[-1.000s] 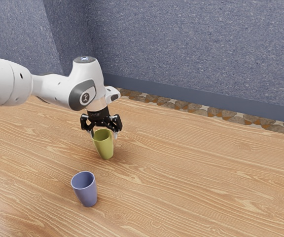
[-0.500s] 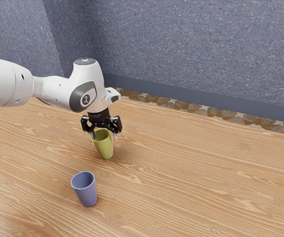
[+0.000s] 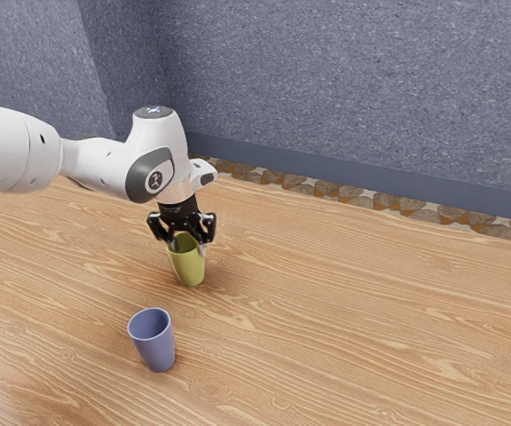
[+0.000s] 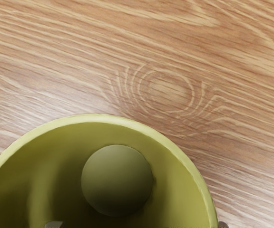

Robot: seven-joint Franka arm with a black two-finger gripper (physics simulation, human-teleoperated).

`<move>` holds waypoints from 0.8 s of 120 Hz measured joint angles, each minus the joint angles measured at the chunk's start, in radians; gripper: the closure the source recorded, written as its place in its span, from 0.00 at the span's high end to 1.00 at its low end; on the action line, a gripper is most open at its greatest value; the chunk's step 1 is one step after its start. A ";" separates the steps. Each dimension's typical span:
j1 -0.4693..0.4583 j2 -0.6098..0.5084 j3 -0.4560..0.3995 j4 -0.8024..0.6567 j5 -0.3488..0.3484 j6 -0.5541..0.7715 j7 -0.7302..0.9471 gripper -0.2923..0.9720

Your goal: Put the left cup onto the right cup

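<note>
A white smooth-shelled robot arm (image 3: 25, 155) is made up of thick, rounded segments joined by narrow seams. On the link nearest the fingers (image 3: 170, 238), a grey oval panel (image 3: 152, 175) is set into the white shell and is marked with a small white ring. That link is topped by a dark grey disc (image 3: 153, 111). A short white flange (image 3: 204, 171) is fitted just above the black two-finger gripper (image 3: 184, 244). The gripper's body is built of angular black parts, and pale tips are seen at the fingers' ends.
</note>
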 joint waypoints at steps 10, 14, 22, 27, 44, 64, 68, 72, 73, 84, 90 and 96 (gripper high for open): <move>0.000 0.000 0.000 0.000 0.000 0.000 0.000 0.46; 0.000 0.000 0.000 0.000 0.000 0.000 0.000 0.44; 0.000 0.000 0.000 0.000 0.000 0.000 0.000 0.42; 0.000 0.000 0.000 0.000 0.000 0.000 0.000 0.40; 0.000 0.000 0.000 0.000 0.000 0.000 0.000 0.35; 0.000 0.000 0.000 0.000 0.000 0.000 -0.001 0.30; 0.000 0.000 0.000 0.000 0.000 0.000 -0.001 0.28; 0.000 0.000 0.000 0.000 0.000 0.000 -0.002 0.27; 0.000 0.000 0.000 0.000 0.000 0.000 -0.002 0.27; 0.000 0.000 0.000 0.000 0.000 0.000 -0.002 0.23; 0.000 0.000 0.000 0.000 0.000 0.000 -0.002 0.22; 0.000 0.000 0.000 0.000 0.000 0.001 -0.003 0.20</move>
